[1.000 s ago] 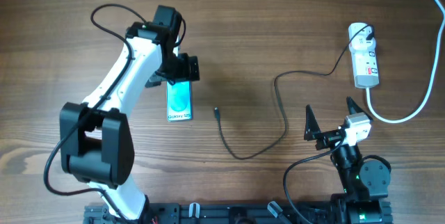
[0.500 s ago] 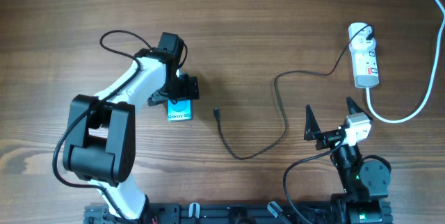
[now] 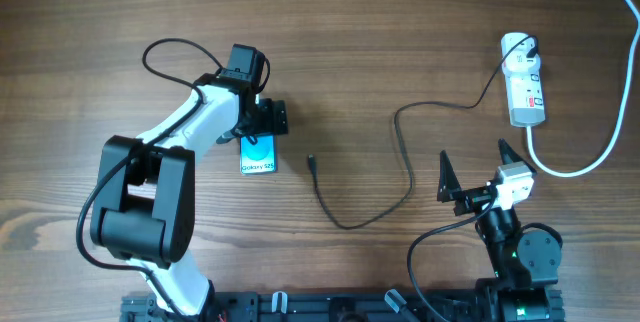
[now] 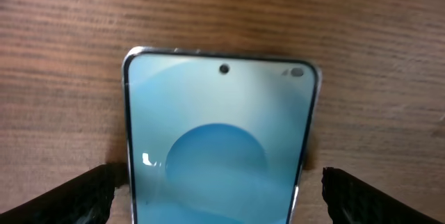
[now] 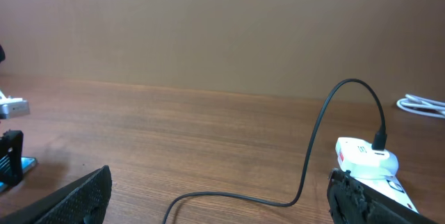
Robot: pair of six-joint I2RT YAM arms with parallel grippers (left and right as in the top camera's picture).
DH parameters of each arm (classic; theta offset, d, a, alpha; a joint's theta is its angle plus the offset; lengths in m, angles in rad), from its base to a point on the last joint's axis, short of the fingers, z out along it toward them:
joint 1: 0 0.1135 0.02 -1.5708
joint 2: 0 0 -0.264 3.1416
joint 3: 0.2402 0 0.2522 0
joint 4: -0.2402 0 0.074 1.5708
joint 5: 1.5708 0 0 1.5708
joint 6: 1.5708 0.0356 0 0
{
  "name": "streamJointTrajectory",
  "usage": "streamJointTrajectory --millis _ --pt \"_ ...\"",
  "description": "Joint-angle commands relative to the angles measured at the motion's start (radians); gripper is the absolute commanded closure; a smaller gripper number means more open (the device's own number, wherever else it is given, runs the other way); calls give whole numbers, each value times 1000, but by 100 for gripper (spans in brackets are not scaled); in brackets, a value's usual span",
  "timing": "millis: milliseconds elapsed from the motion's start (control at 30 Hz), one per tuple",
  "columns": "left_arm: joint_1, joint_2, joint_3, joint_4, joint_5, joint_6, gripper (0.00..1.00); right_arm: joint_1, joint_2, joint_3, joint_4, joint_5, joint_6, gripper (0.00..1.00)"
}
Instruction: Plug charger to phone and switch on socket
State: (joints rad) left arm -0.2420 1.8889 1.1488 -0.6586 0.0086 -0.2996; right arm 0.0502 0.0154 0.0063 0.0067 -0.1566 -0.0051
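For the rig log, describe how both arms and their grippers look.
The left arm has white links, bulky black joints and a thin black cable looped alongside. The right arm shows black joints, a black cable and a small white wrist block. Left gripper and right gripper both have black tapering fingers.

Phone [image 4: 219,154] screen lt blue-teal; charger [image 3: 400,152] blk; socket [image 3: 522,92] wht; table [image 3: 400,22] brown woodgrain.

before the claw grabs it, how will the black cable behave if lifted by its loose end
Probably floppy: the cable lies in loose curves, so it would likely sag and trail behind its tip. Probably light, being thin. Its far end is plugged into the power strip, so pulling might drag that.
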Motion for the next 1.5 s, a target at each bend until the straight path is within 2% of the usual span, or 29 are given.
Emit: streamJointTrajectory --millis 0,167,300,500,833,1067,1233,1467 --pt "3 11 -18 -35 2 -23 1 5 -2 -1 3 2 8 0" --pt "3 11 -18 -60 1 -18 1 5 -2 -1 3 2 8 0" --pt "3 11 -18 -50 1 5 8 5 -2 -1 3 2 8 0" --pt "3 11 -18 -57 2 4 12 5 -2 -1 3 2 8 0" --pt "2 11 -18 -87 2 9 14 5 -2 -1 3 2 8 0" --pt "2 11 -18 -78 2 61 20 5 -2 -1 3 2 8 0" --pt "2 11 -18 -78 2 61 20 5 -2 -1 3 2 8 0" --pt "2 11 -18 -79 2 61 7 5 -2 -1 3 2 8 0"
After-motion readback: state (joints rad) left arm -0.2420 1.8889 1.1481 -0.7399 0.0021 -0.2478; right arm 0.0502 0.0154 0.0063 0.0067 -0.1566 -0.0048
